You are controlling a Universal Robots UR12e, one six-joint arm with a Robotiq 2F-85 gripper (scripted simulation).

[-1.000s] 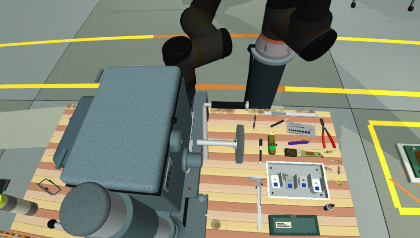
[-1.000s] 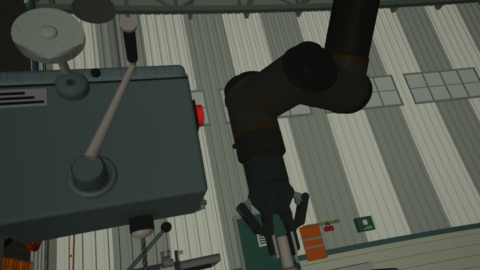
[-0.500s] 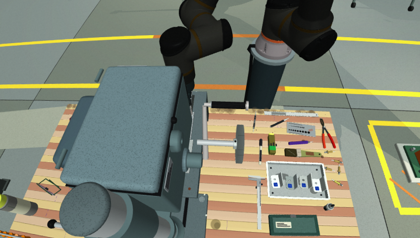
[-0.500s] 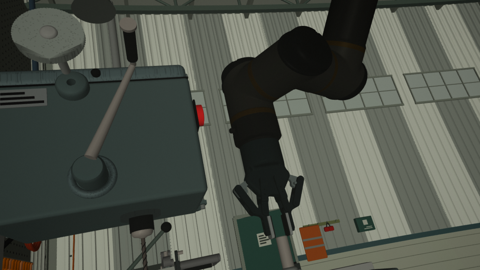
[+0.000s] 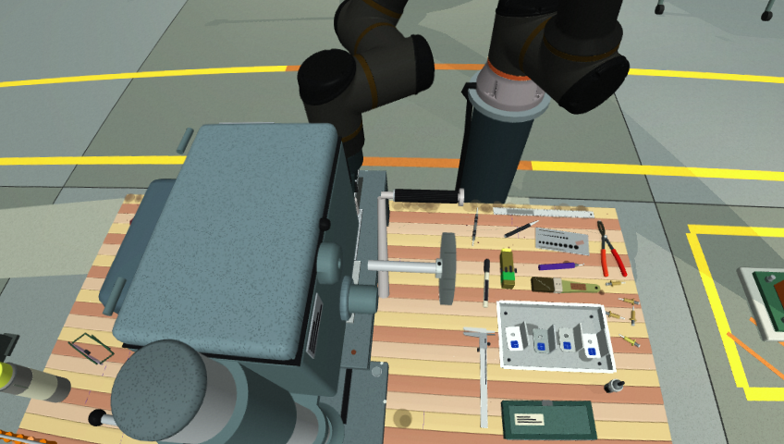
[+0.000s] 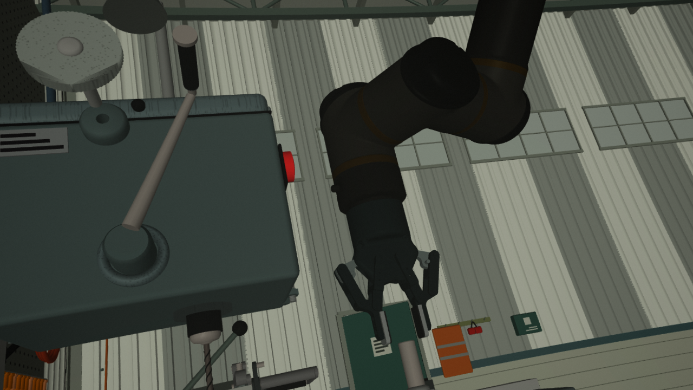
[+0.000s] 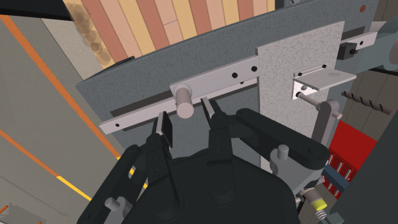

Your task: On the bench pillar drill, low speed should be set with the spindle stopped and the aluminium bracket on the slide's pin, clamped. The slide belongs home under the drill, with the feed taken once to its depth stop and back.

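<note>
On the drill's table the pale slide plate (image 7: 295, 75) sits on its rail (image 7: 178, 100), towards the drill bit (image 7: 364, 102). The aluminium bracket (image 7: 320, 80) sits on the plate, with the toggle clamp (image 7: 324, 114) beside it. A grey handle post (image 7: 183, 101) stands up from the rail end, also seen from below (image 6: 409, 361). The feed lever (image 6: 160, 145) points up on the drill head's side, near the red stop button (image 6: 288, 166). My gripper (image 7: 185, 119) is just behind the post, also seen from the second side camera (image 6: 400, 325). It is open and holds nothing.
The drill head (image 5: 231, 242) stands close to the left of my arm. To the right the striped bench holds a grey tray of brackets (image 5: 555, 335), red pliers (image 5: 610, 256) and small tools.
</note>
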